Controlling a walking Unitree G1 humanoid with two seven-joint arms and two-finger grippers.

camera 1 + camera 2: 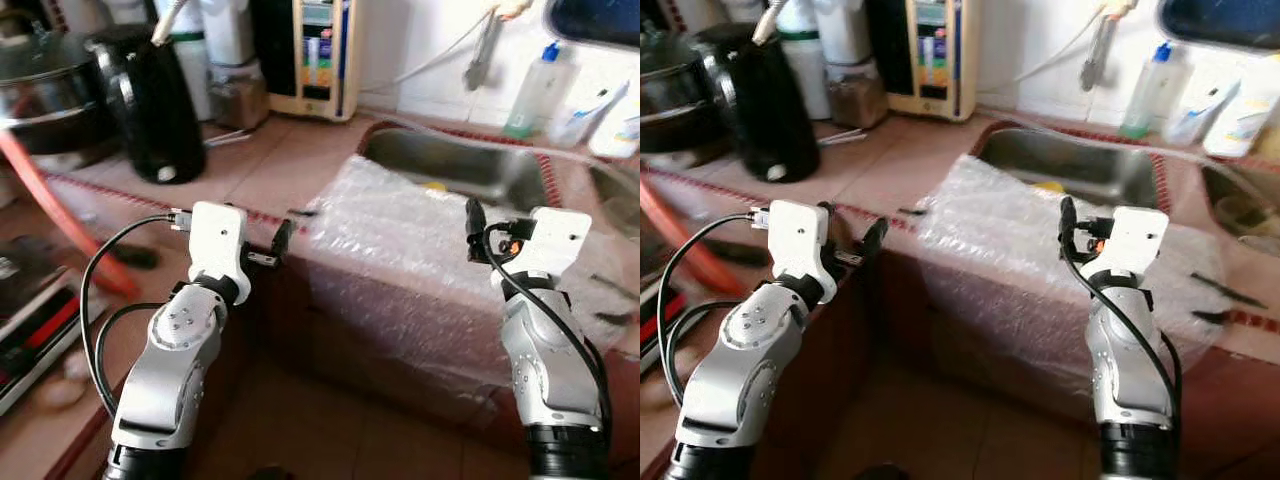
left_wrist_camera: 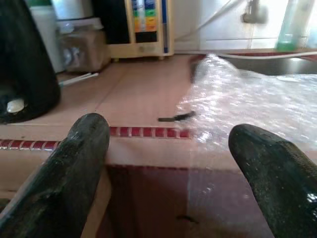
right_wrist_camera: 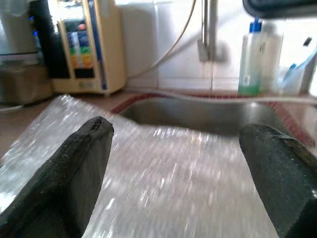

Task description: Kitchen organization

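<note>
From the head views, you had a sheet of bubble wrap (image 1: 420,240) draped over the surface (image 1: 270,170) edge before the sink (image 1: 450,165); it looked light, limp and slippery. The left wrist view showed your left tool (image 2: 168,163) spread wide near the sheet's corner, a fair place to pinch. The right wrist view showed your right tool (image 3: 183,173) spread above the sheet's middle.

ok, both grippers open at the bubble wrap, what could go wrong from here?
1. The bubble wrap hangs over the counter edge; a one-sided pull could slide it to the floor.
2. It overlaps the sink, so a push may dump it in.
3. The left gripper is beside the sheet and might close on nothing.
</note>
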